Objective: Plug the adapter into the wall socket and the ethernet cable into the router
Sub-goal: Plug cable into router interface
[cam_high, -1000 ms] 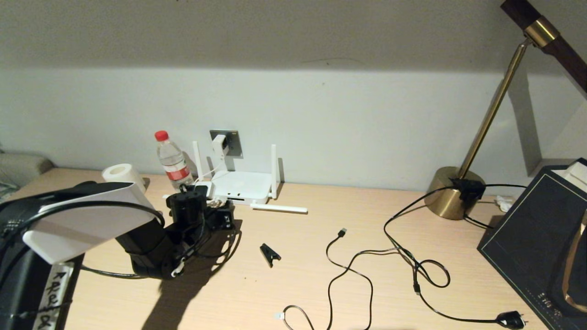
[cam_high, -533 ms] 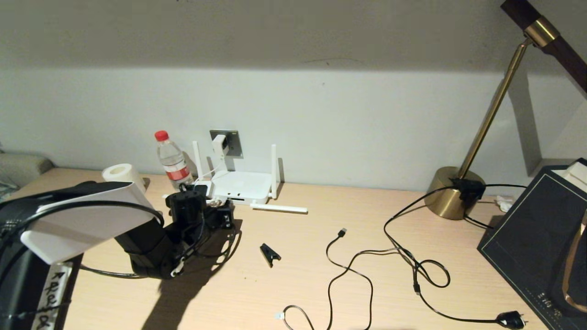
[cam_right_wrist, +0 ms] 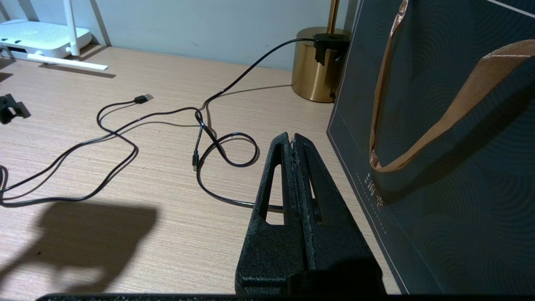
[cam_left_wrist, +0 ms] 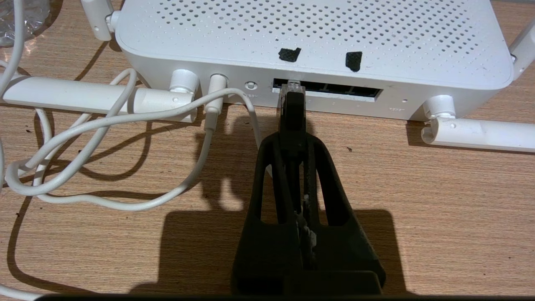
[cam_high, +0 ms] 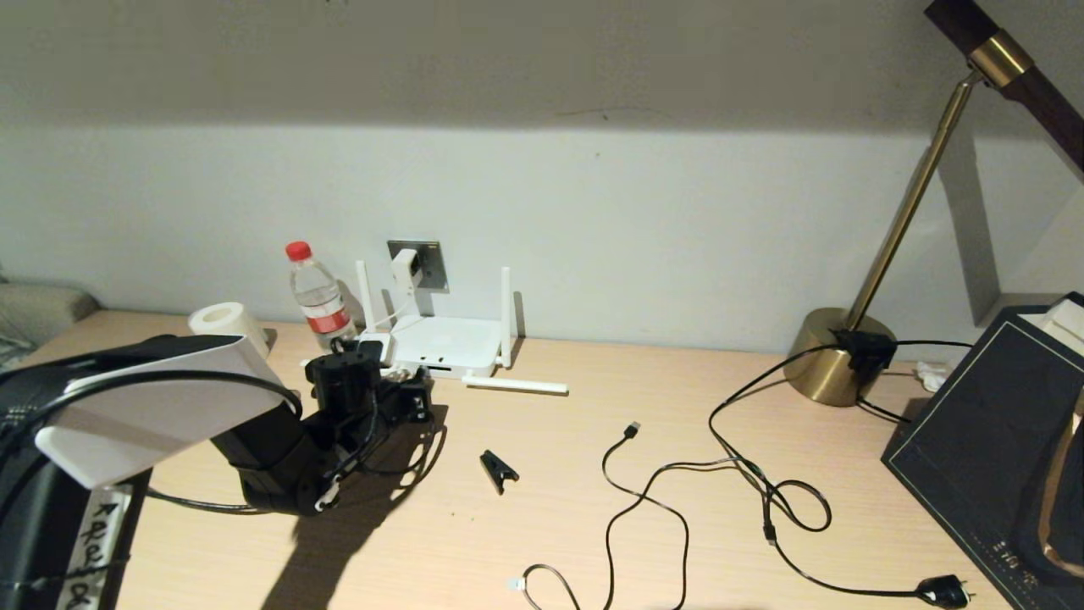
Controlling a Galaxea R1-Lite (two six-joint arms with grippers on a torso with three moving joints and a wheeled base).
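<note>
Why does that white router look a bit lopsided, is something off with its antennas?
Yes. On the router, two antennas stand upright while another antenna lies flat on the desk in front; a fourth lies flat too. The left gripper holds the ethernet cable with its clear tip at a port. Nothing looks broken or spilled.

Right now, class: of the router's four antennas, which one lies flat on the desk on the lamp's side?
The antenna at the router's front corner nearest the lamp; it lies flat, pointing toward the lamp, while two rear ones stand upright.

Matt white perforated plastic router [cam_left_wrist: 313, 37] on wood-grain desk [cam_left_wrist: 439, 200].
</note>
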